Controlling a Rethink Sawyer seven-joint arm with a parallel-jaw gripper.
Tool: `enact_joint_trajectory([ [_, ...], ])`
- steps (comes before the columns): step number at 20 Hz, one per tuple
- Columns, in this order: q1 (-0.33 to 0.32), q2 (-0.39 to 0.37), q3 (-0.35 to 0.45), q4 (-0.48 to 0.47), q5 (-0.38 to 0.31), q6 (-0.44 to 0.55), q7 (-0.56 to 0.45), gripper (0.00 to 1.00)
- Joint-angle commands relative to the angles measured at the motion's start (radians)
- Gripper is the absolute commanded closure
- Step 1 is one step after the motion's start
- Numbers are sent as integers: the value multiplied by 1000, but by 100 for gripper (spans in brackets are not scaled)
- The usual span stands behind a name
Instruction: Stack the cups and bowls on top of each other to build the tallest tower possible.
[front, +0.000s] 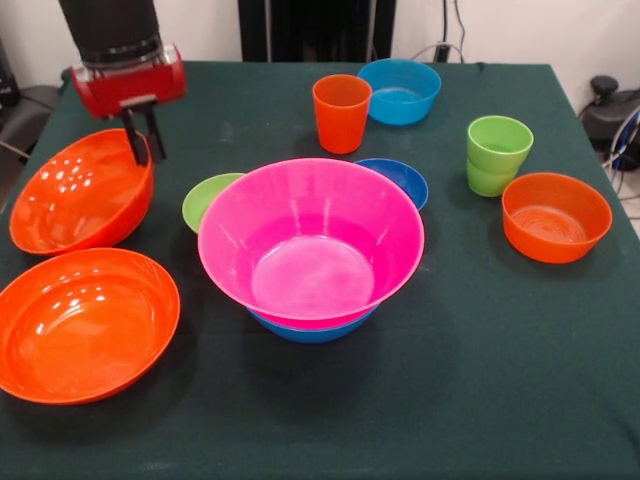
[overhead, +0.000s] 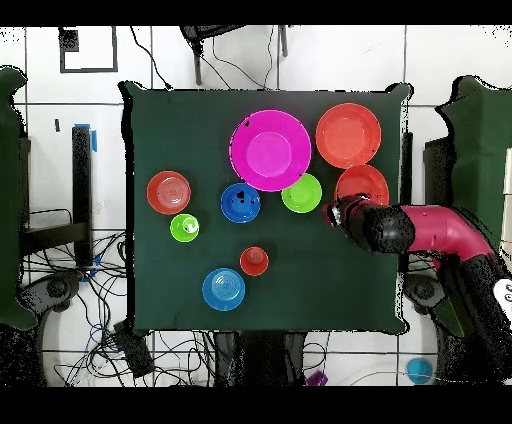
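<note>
With the gripper (front: 146, 148) narrowly parted astride the far rim of the tilted large orange bowl (front: 80, 192), beside the pink-on-blue tower (front: 311, 245), you risk the glossy rim slipping free if the bite is shallow.

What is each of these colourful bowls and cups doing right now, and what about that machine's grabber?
Large pink bowl: upright, nested in large blue bowl.
Two large orange bowls: the farther one tilted.
Small green, dark blue, light blue, orange bowls: upright, empty.
Orange cup: upright.
Green cups: stacked.
Gripper: jaws close together, at the tilted bowl's rim.
</note>
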Motion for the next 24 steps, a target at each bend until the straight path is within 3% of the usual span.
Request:
enact_joint_trajectory([
  [1,69,-220,40,125,103,119,-20,100],
  [5,91,-258,25,125,138,140,-36,100],
  [9,107,-248,12,90,157,164,-68,100],
  [19,74,-263,11,115,163,145,-111,100],
  [24,18,-373,90,199,286,182,-120,100],
])
